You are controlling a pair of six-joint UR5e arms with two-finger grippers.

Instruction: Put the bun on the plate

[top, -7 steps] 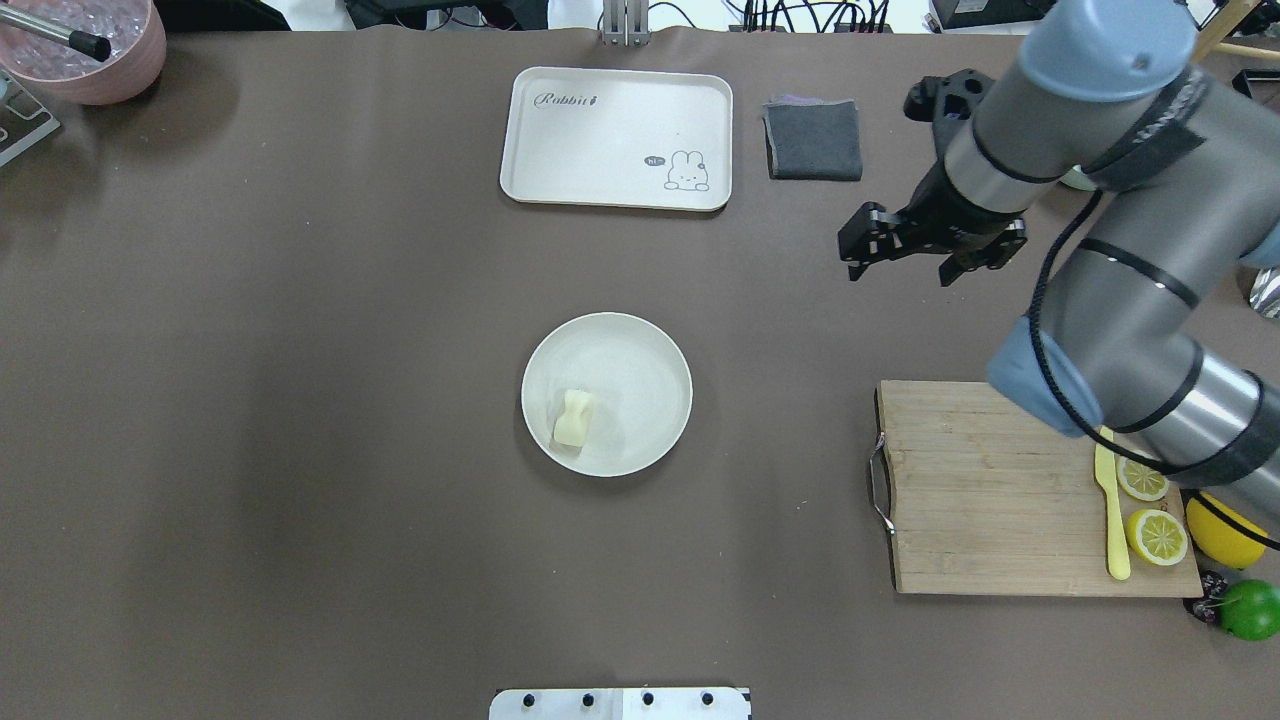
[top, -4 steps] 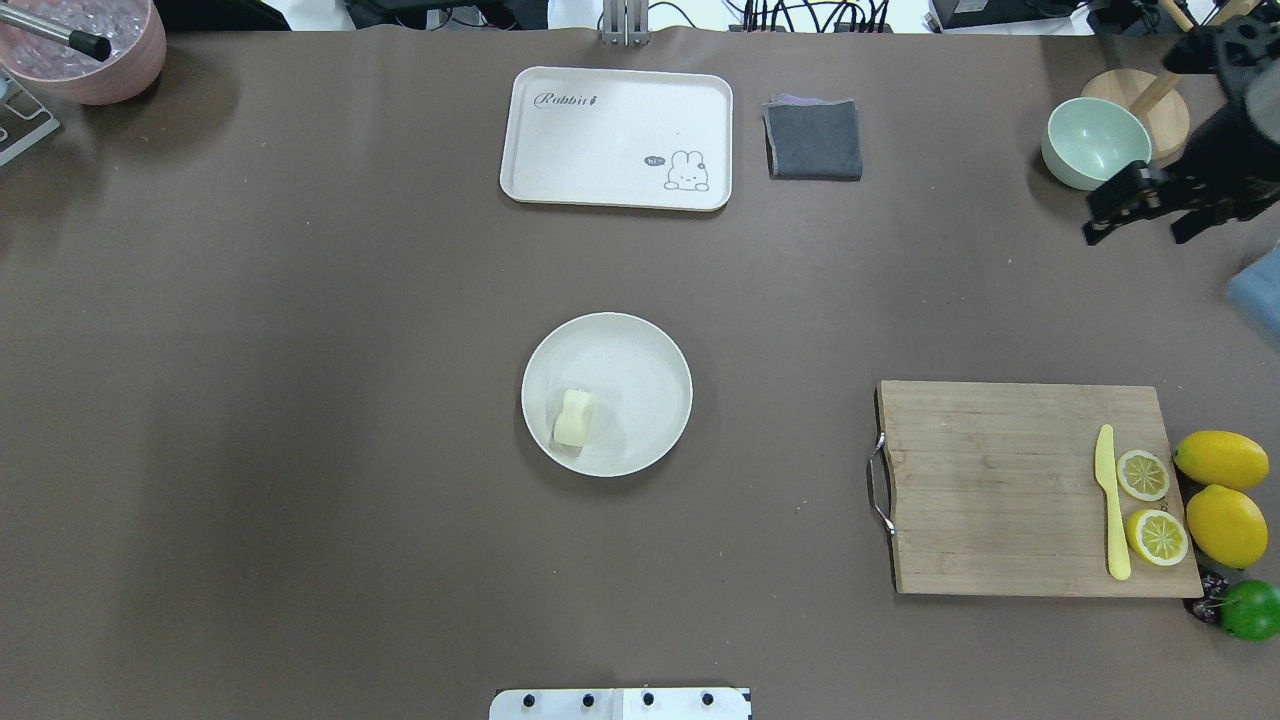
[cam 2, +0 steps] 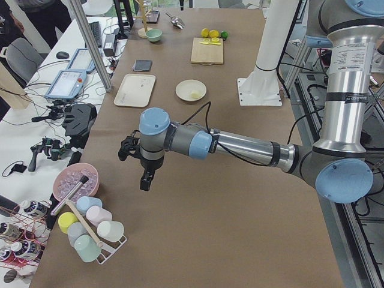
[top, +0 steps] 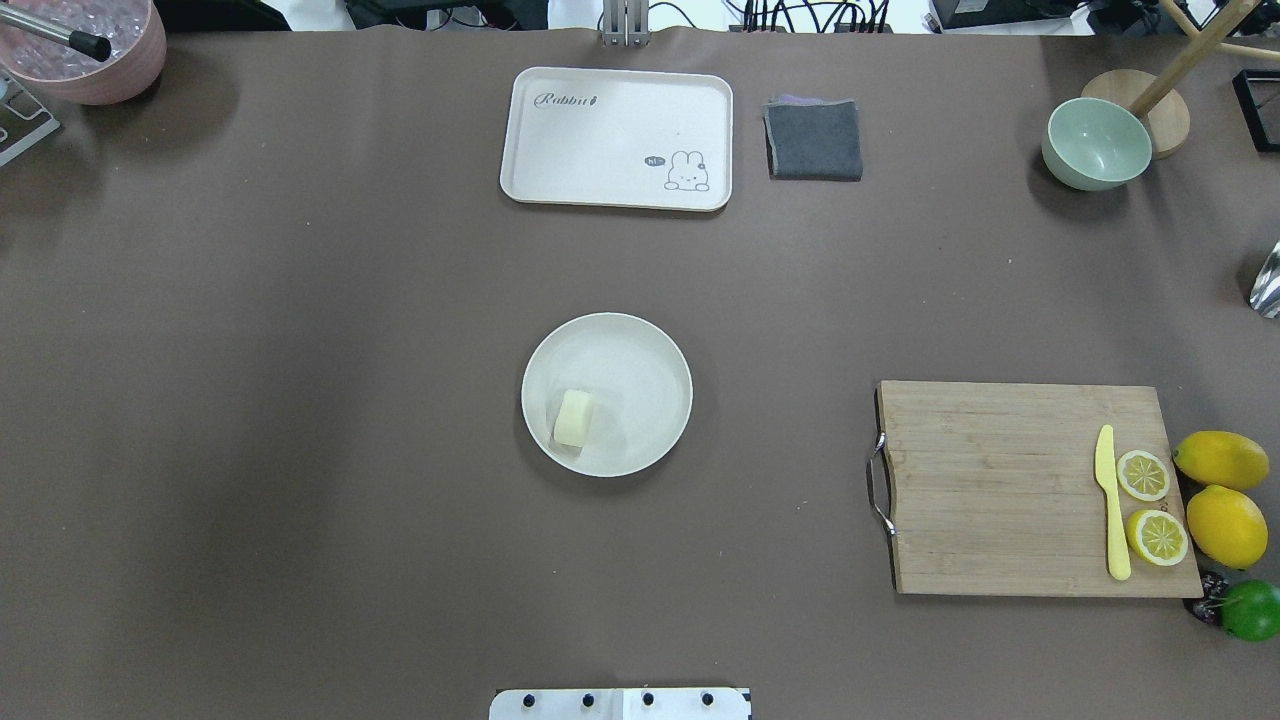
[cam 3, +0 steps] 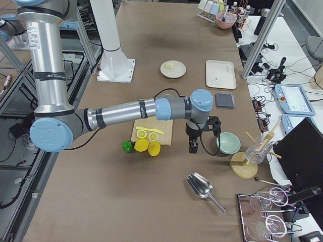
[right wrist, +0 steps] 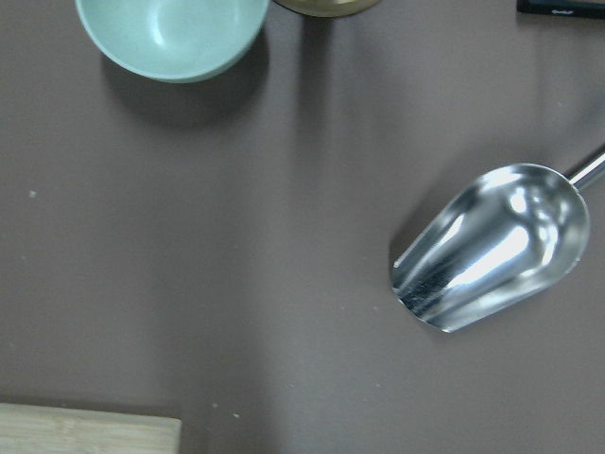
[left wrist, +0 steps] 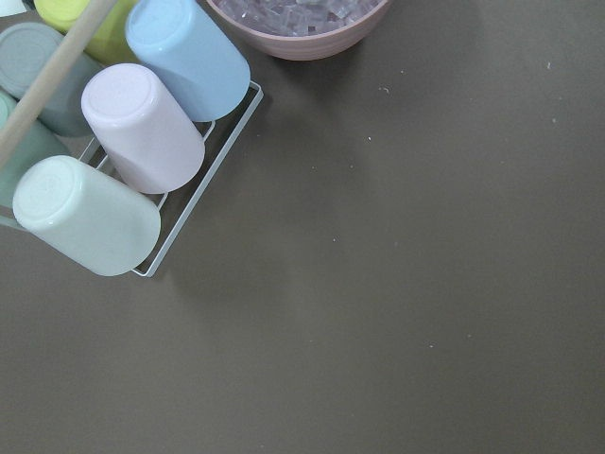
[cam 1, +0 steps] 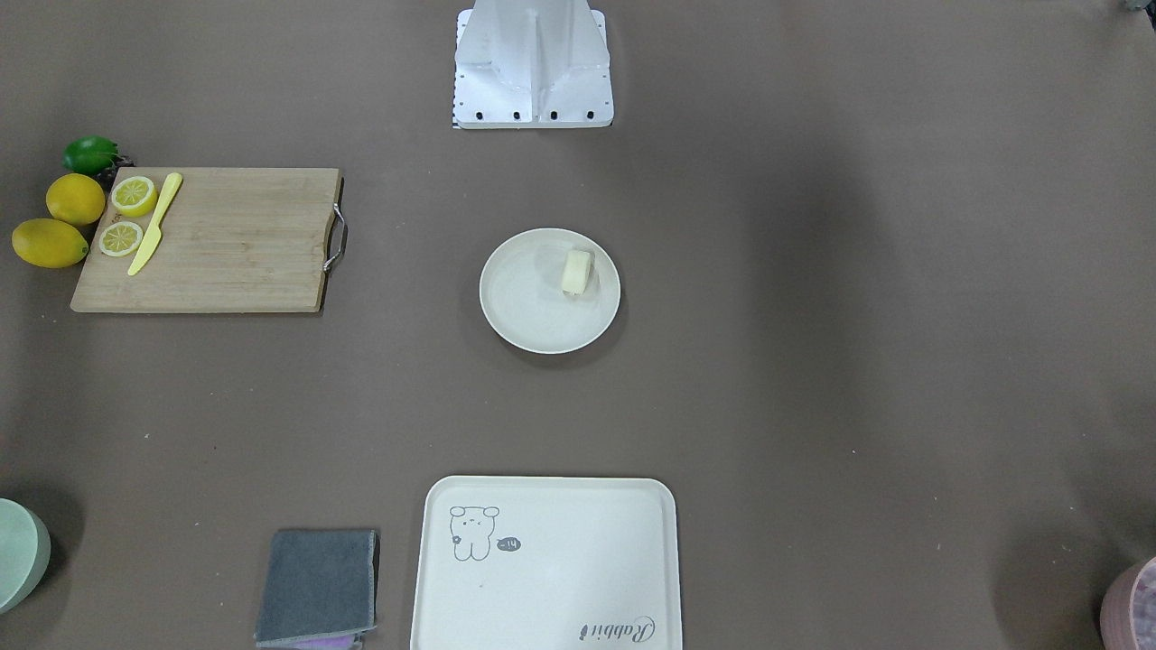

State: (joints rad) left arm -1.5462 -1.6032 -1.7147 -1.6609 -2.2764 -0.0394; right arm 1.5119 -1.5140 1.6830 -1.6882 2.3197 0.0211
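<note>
The pale cream bun [top: 574, 417] lies on its side in the round off-white plate [top: 650, 350] at mid-table, toward the plate's left half. The front-facing view shows the same bun [cam 1: 577, 271] on the plate [cam 1: 524, 307], with nothing touching it. Neither gripper appears in the overhead or front-facing views. My left gripper [cam 2: 133, 165] hangs over bare table near the cup rack, far from the plate [cam 2: 183, 89]. My right gripper [cam 3: 204, 135] hovers beside the green bowl, well away from the plate [cam 3: 177, 73]. I cannot tell whether either gripper is open or shut.
A cream tray [top: 616, 138] and a grey cloth [top: 814, 140] lie at the far side. A green bowl [top: 1095, 145], a cutting board [top: 1000, 490] with knife and lemon halves, whole lemons [top: 1222, 460] and a metal scoop [right wrist: 492, 246] fill the right end. A cup rack [left wrist: 123, 161] stands at the left end.
My right arm has swung out of the overhead view to the right, uncovering the green bowl and the lemons. The bun stays still on the plate.
</note>
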